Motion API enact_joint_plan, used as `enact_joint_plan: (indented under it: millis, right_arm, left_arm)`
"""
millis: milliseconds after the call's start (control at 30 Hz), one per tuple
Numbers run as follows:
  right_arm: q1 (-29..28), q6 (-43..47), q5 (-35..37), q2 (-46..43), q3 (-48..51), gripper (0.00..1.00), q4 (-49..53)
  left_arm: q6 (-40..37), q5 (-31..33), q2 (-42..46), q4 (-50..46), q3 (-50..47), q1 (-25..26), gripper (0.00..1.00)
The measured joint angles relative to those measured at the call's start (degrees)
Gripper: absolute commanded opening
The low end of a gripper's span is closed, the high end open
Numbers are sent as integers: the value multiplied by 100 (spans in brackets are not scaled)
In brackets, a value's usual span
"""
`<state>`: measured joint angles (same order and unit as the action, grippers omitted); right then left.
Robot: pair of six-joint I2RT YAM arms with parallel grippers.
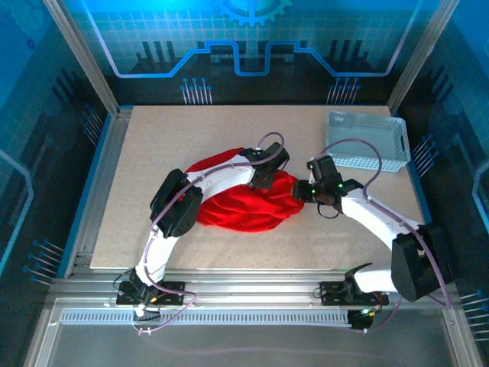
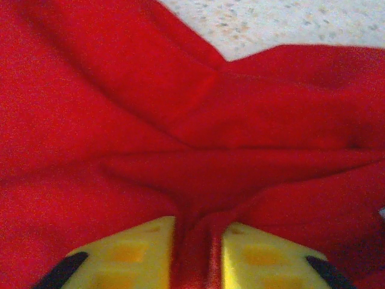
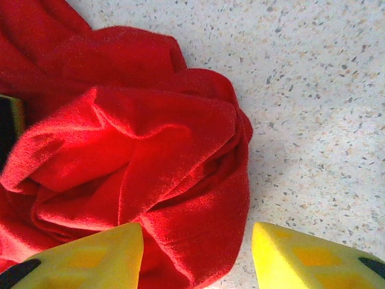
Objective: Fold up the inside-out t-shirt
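A speckled surface (image 1: 191,138) holds the soft red t-shirt (image 1: 237,210), crumpled at its middle, and a white mesh basket (image 1: 367,141) far right. The left tool (image 2: 195,259) pinches a cloth fold. The right tool (image 3: 198,244) is spread at the shirt's right edge.

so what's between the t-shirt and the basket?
Top view: the right gripper, open at the t-shirt's right edge, with its wrist behind it; beyond that, bare table up to the basket.
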<state>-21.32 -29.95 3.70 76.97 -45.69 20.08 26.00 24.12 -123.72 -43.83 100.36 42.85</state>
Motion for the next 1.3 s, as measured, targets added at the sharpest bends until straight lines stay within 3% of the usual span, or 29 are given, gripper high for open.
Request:
enact_joint_plan:
  millis: [67, 200, 467, 633, 933, 1133, 1300]
  right_arm:
    - [-37, -7, 0, 92, 0, 49, 0]
    - [-107, -4, 7, 144, -9, 49, -4]
    - [-208, 0, 24, 144, -94, 48, -138]
    - [-378, 13, -258, 212, -136, 53, -393]
    - [-452, -291, -979, 846, -669, 61, -964]
    - [-715, -330, -955, 1810, -1285, 60, -1008]
    - [-728, -328, -907, 2100, -1340, 61, -964]
  left_arm:
    - [0, -9, 13, 2, 0, -48, 1]
    - [-4, 11, 313, 120, -258, -92, 0]
    - [-98, 146, 3034, 833, -1945, -120, 0]
    - [-190, 157, 4113, 1191, -2391, -146, 0]
    - [-240, 133, 4280, 1285, -3056, -177, 0]
    - [-199, 66, 4409, 1316, -3421, -208, 0]
    - [-96, 2, 4555, 1309, -3842, -219, 1]
